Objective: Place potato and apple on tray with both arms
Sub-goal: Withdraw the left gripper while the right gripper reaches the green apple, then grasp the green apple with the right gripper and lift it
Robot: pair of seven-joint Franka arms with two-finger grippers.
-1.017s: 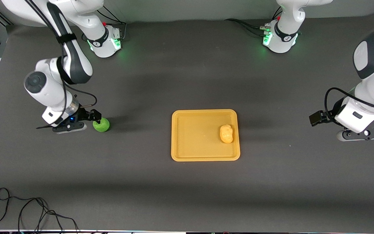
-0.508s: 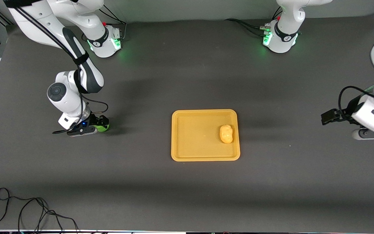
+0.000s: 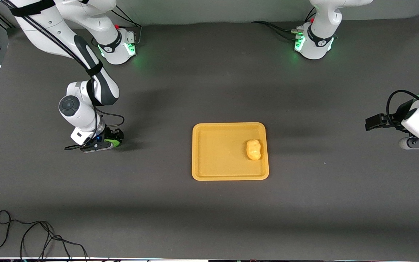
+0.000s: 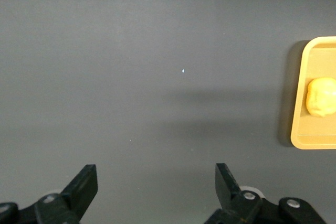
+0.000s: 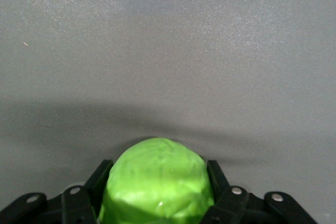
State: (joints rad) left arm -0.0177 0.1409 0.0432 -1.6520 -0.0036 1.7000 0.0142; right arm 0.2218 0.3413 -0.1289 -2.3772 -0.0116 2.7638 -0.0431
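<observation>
I see the potato (image 3: pixel 254 149) already lying in the tray (image 3: pixel 209 174). My right gripper (image 3: pixel 113 139) has its jaws clamped on the apple (image 3: pixel 112 142) down on the tabletop; being round, it might squirt free when lifted. The left gripper (image 4: pixel 157 192) waits, jaws wide, off the tray's end.

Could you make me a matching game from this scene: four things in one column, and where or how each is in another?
Things:
1. potato
2. apple
3. left claw
4. tray

States:
A. open, holding nothing, over bare table at the left arm's end
B. lying on the tray
C. gripped by the right claw
D. flat on the table, between the two arms

Pairs: 1-B, 2-C, 3-A, 4-D
</observation>
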